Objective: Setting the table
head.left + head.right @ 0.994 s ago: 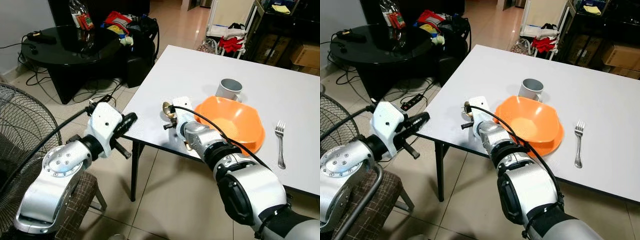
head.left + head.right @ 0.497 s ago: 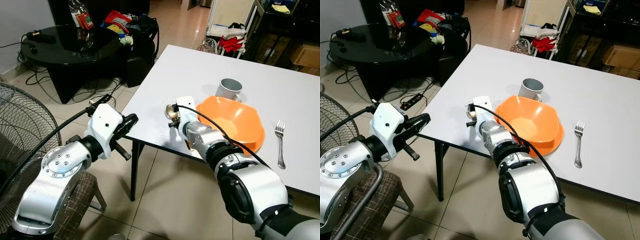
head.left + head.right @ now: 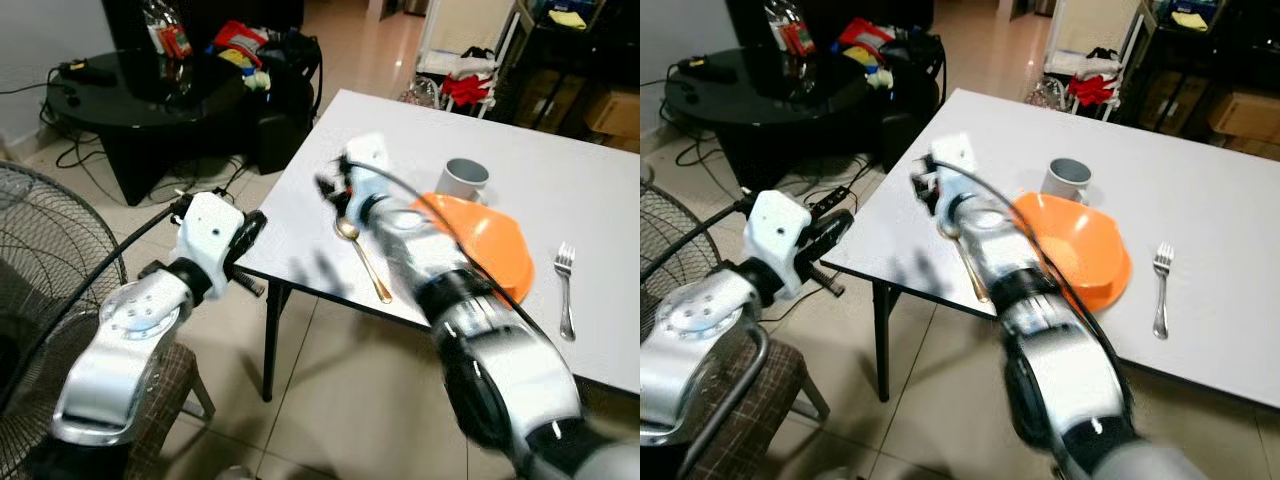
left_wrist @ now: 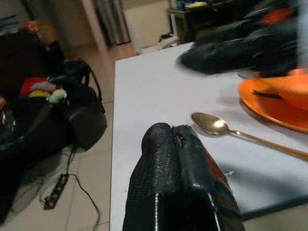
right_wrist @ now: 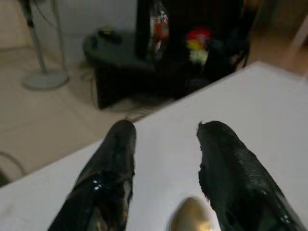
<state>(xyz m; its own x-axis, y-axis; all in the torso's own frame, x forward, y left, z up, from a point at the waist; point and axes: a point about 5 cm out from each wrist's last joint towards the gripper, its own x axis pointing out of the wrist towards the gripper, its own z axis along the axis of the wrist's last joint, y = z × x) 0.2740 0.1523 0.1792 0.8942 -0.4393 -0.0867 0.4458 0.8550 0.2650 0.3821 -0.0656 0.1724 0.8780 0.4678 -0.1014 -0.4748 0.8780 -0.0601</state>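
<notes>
A gold spoon (image 3: pixel 362 260) lies flat on the white table (image 3: pixel 400 130), just left of the orange bowl (image 3: pixel 485 240), its handle reaching the near edge. My right gripper (image 3: pixel 332 185) hovers above the spoon's bowl, blurred; in the right wrist view its fingers (image 5: pixel 115 159) stand apart, open, with the spoon's tip (image 5: pixel 192 216) below them. A grey mug (image 3: pixel 465 178) stands behind the orange bowl and a fork (image 3: pixel 566 292) lies to its right. My left gripper (image 3: pixel 250 228) is shut, off the table's near left corner; its wrist view also shows the spoon (image 4: pixel 216 126).
A round black table (image 3: pixel 130 90) heaped with clutter stands at the back left, with cables on the floor by it. A standing fan (image 3: pixel 40 260) is at my left. A woven chair seat (image 3: pixel 165 385) sits under my left arm. Shelving stands behind the white table.
My right gripper has let go of the spoon and risen away from the table's near edge. The spoon now lies on the table. The left arm has barely moved.
</notes>
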